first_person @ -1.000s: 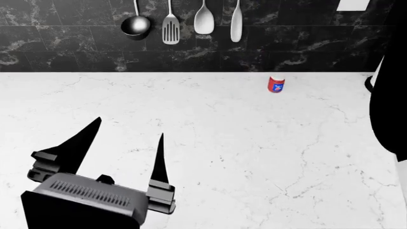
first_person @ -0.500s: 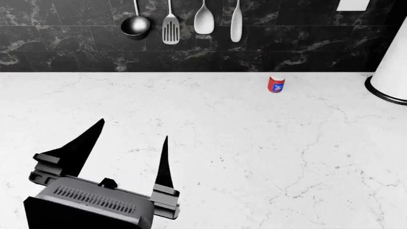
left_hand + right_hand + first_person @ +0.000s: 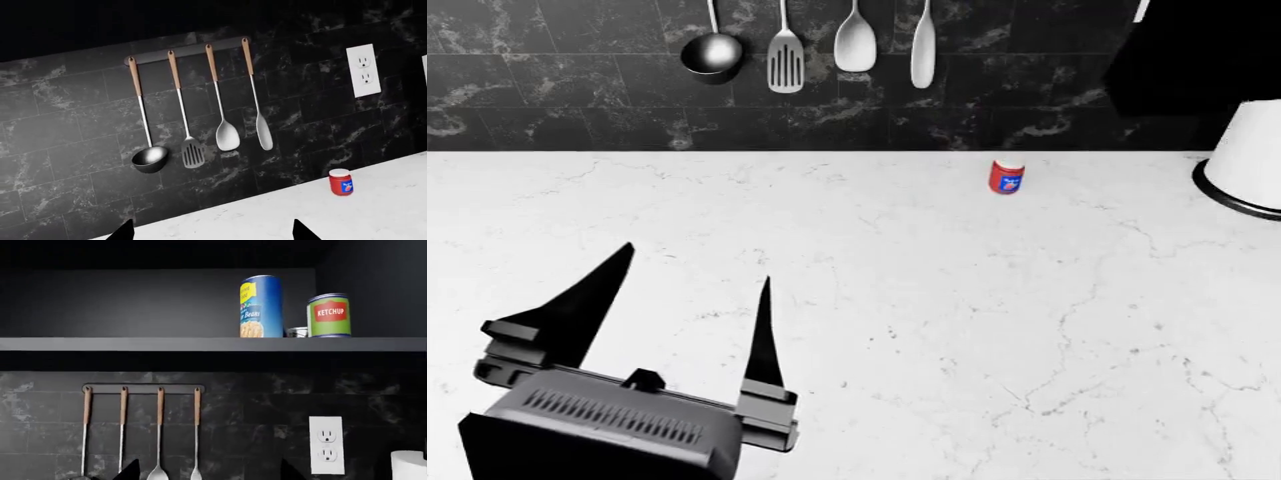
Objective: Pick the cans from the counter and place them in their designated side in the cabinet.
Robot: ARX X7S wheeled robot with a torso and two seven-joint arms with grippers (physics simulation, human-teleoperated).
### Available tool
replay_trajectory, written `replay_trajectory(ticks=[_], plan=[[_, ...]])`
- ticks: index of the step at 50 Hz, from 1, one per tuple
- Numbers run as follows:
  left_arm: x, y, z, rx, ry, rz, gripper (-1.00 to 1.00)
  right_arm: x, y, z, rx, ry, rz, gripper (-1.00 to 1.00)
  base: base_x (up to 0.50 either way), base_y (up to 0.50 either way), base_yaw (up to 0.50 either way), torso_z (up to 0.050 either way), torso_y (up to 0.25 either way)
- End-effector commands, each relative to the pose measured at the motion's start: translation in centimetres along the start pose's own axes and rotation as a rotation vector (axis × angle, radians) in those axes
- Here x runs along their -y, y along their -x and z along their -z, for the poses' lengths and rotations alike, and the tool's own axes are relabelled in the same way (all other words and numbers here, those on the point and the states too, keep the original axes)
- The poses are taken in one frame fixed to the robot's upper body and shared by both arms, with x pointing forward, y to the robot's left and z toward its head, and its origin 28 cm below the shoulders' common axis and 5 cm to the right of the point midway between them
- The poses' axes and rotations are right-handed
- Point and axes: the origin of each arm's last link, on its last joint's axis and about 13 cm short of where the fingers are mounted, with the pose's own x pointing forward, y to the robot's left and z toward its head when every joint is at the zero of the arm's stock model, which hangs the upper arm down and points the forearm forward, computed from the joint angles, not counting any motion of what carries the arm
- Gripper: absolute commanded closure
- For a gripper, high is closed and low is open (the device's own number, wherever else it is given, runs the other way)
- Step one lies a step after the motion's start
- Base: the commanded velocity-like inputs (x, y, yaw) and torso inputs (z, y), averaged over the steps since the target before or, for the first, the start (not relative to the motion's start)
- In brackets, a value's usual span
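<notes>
Your desk (image 3: 961, 300) lies broad and white ahead, and only one can is left on it, so this step is the reach for that can; the cabinet shelf (image 3: 133, 344) already carries the tall blue can (image 3: 261, 306) and the green ketchup can (image 3: 329, 315), with a small metal-topped tin between them that you cannot identify. Bring the left tool (image 3: 691, 300) forward and to the right across the bare marble; its jaws are spread wide and empty, which suits so small a target; centre the gap on the can, come in low, and close gently, since a tin this light would likely tip or skid if one finger touched first. The right tool (image 3: 209, 471) shows only two dark fingertips set apart with nothing between them, raised toward the shelf. The paper-towel roll (image 3: 1248, 160) stands right of the can, well apart; the hanging utensils (image 3: 814, 45) are on the wall behind, clear of a low approach. The small red can (image 3: 1006, 177) stands upright near the desk's back edge.
</notes>
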Motion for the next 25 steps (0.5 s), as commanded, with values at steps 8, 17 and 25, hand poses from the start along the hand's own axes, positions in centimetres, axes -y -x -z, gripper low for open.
replay_trajectory(ticks=[8, 17, 25], plan=[[-0.1, 0.4, -0.3, 0.034, -0.017, -0.010, -1.00, 1.3, 6.6, 6.6, -0.086, 0.016, -0.074, -1.00, 0.00, 0.00, 0.00, 0.000, 0.000], [-0.1, 0.6, -0.3, 0.046, -0.024, -0.017, -1.00, 1.9, 7.9, 8.5, -0.084, 0.036, -0.072, -1.00, 0.00, 0.00, 0.00, 0.000, 0.000], [-0.1, 0.7, 0.0, 0.054, -0.030, -0.019, -1.00, 2.4, 8.7, 9.3, -0.084, 0.055, -0.055, -1.00, 0.00, 0.00, 0.00, 0.000, 0.000]])
